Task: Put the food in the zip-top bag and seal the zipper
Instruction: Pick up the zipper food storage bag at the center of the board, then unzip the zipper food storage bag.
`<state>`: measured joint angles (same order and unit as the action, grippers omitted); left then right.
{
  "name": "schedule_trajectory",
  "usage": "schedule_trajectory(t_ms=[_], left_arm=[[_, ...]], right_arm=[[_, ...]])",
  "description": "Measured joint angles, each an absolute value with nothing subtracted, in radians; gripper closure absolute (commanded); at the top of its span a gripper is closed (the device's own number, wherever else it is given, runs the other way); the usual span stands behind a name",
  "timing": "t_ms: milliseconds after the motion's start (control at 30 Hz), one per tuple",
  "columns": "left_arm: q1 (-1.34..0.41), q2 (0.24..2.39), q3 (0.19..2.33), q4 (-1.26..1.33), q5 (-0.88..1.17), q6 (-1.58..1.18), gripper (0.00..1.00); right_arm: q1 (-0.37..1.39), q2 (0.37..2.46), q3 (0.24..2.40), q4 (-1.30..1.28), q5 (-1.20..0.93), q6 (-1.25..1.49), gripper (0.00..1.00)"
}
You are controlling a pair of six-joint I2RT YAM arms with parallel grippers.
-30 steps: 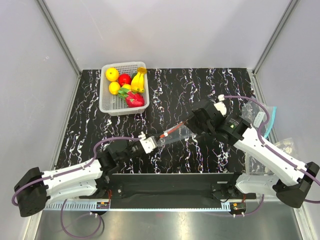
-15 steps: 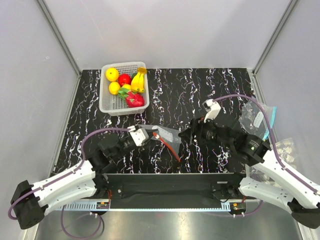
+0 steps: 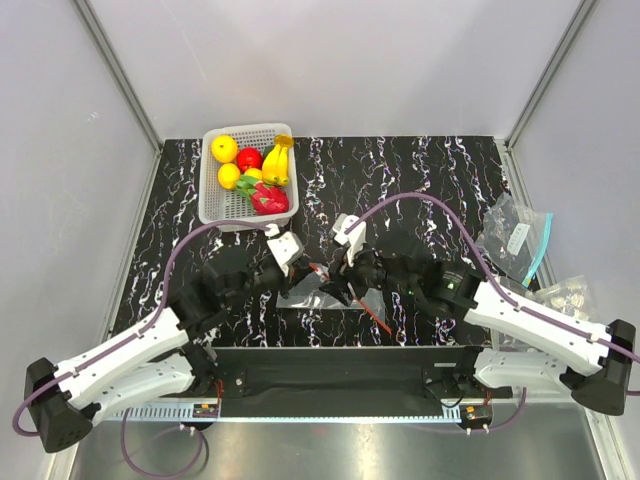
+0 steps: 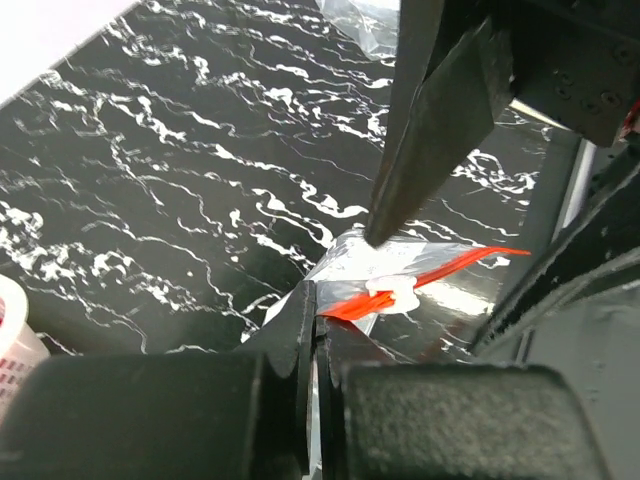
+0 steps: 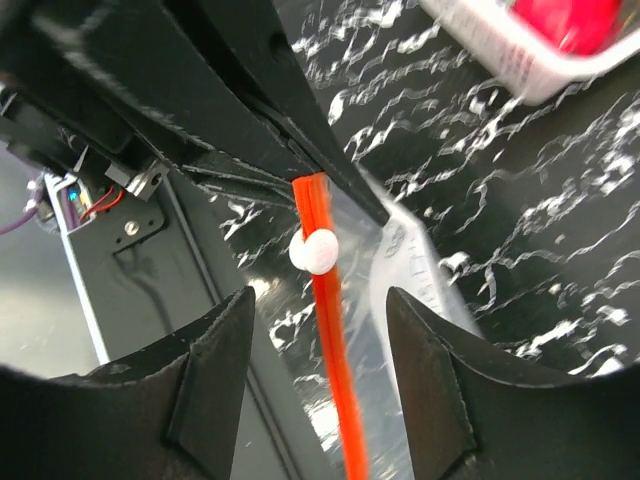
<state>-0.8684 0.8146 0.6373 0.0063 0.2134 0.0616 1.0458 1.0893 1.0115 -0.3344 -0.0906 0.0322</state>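
Note:
The zip-top bag hangs clear and floppy above the table. Its red-orange zipper runs down to the right. My left gripper is shut on the bag's corner at the zipper's end. The white slider sits just past those jaws. My right gripper is open and straddles the zipper just below the slider, touching nothing. The food stays in the white basket: banana bunch, dragon fruit, yellow-orange fruits.
A red round fruit also lies in the basket. Another clear bag with a teal edge and a bubbled sheet lie off the mat at the right. The black base rail runs just in front of the bag.
My right gripper has let go of the bag's far end, opened and swung left to the slider. The left gripper has stayed nearly in place with its corner; the bag now droops.

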Motion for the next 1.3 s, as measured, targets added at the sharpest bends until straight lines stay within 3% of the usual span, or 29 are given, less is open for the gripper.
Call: schedule_trajectory(t_ms=[233, 667, 933, 1000, 1033, 1100, 1300], left_arm=[[-0.868, 0.822, 0.665, -0.077, 0.217, 0.023, 1.0], [-0.868, 0.846, 0.714, -0.158, 0.218, -0.024, 1.0], [-0.868, 0.846, 0.728, -0.187, 0.218, -0.028, 1.0], [-0.868, 0.846, 0.73, -0.191, 0.218, -0.028, 1.0], [-0.868, 0.846, 0.731, -0.194, 0.218, -0.028, 1.0], [-0.868, 0.846, 0.733, -0.195, 0.218, -0.028, 1.0], [-0.865, 0.844, 0.733, -0.198, 0.212, -0.032, 1.0]], right_arm=[[1.047, 1.016, 0.982, -0.253, -0.07, -0.031, 0.49], [1.059, 1.067, 0.987, -0.244, -0.08, -0.069, 0.47], [1.075, 1.109, 1.007, -0.243, -0.092, -0.075, 0.54], [1.079, 1.123, 1.012, -0.241, -0.091, -0.076, 0.61], [1.081, 1.129, 1.013, -0.239, -0.09, -0.078, 0.78], [1.085, 1.141, 1.015, -0.235, -0.085, -0.08, 0.9], [1.086, 1.146, 1.016, -0.233, -0.062, -0.074, 0.95]])
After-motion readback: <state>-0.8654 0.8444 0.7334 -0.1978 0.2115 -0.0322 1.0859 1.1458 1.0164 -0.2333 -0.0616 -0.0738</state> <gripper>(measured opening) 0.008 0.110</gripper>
